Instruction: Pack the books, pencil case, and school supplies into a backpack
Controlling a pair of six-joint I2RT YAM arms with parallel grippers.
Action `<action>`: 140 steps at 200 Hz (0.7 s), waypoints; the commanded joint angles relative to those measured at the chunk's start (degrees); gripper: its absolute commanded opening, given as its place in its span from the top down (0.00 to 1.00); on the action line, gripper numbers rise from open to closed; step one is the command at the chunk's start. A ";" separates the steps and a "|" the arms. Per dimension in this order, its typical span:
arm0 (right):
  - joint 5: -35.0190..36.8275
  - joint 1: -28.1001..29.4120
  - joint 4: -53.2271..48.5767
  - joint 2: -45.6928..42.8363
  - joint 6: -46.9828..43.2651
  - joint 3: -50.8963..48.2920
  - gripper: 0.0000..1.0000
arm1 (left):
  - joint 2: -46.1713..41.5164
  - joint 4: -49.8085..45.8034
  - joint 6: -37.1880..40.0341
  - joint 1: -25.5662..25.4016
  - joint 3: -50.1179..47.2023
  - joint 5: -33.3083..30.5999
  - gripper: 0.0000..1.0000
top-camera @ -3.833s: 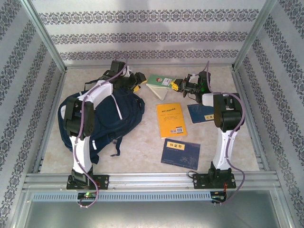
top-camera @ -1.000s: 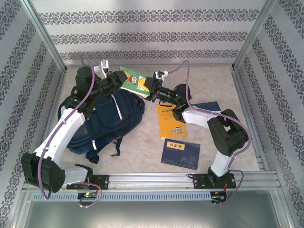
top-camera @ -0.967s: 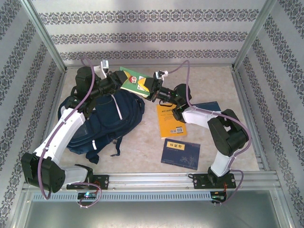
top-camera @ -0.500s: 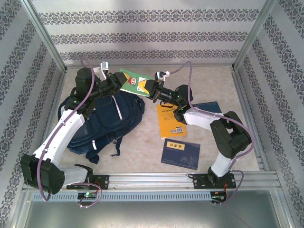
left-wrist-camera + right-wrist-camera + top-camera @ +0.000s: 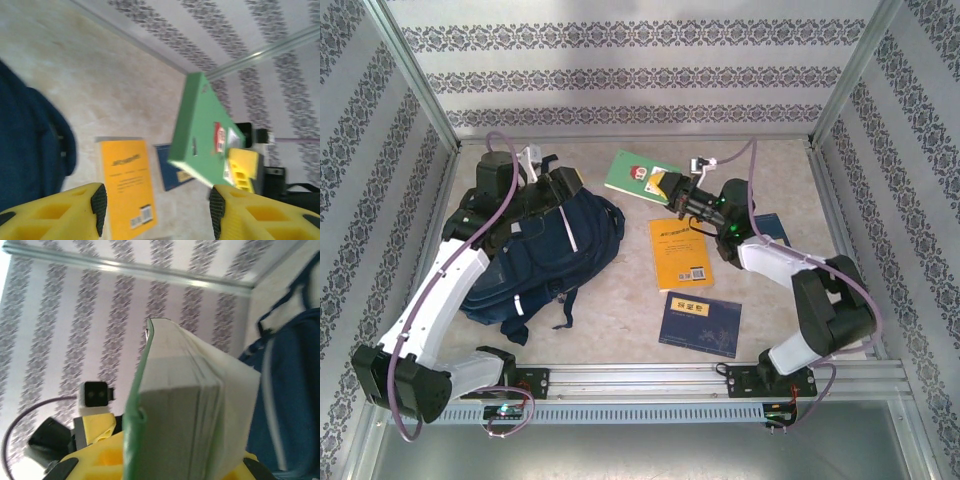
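My right gripper (image 5: 667,186) is shut on the edge of the green booklet (image 5: 638,172) and holds it above the table, right of the backpack (image 5: 545,250). In the right wrist view its white page block (image 5: 190,415) stands upright between the jaws. My left gripper (image 5: 563,180) hangs open over the backpack's top, holding nothing; its black pads (image 5: 98,202) stand wide apart, and the green booklet (image 5: 202,130) floats beyond them. The orange-yellow book (image 5: 681,252) lies flat mid-table. One navy book (image 5: 700,322) lies near the front, another (image 5: 767,228) under my right arm. The pencil case is out of view.
The backpack lies slumped at the left with a strap (image 5: 566,308) trailing toward the front rail. Patterned walls and metal posts (image 5: 420,90) close in the table. Bare tabletop (image 5: 620,300) runs between the backpack and the books.
My right gripper shut on the green booklet, and my left gripper opened and let it go. The left gripper drew back left over the backpack; the right arm carried the booklet rightward.
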 commanded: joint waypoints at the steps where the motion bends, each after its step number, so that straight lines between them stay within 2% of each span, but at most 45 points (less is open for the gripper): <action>1: 2.88 -0.86 -18.42 -6.80 -14.26 0.02 1.00 | 0.48 -9.98 6.54 1.17 0.94 -7.27 0.41; 21: 7.35 -1.40 -31.87 -11.04 -22.67 0.19 1.00 | 3.98 -12.51 7.29 2.12 1.01 -8.49 0.41; 56: 15.04 -2.16 -45.39 -16.11 -29.46 0.10 1.00 | 10.83 -10.66 7.13 5.68 -0.72 -8.80 0.39; 79: 12.33 -3.04 -44.68 -17.98 -30.27 -1.55 1.00 | 16.14 -7.12 6.01 8.58 -1.21 -6.37 0.38; 108: 9.25 -3.21 -45.19 -18.54 -31.27 -2.04 1.00 | 22.25 -2.05 6.14 9.33 0.07 -2.87 0.38; 140: 7.68 -4.17 -44.79 -18.45 -31.17 -3.90 1.00 | 27.63 -2.19 6.83 9.52 3.33 -3.62 0.39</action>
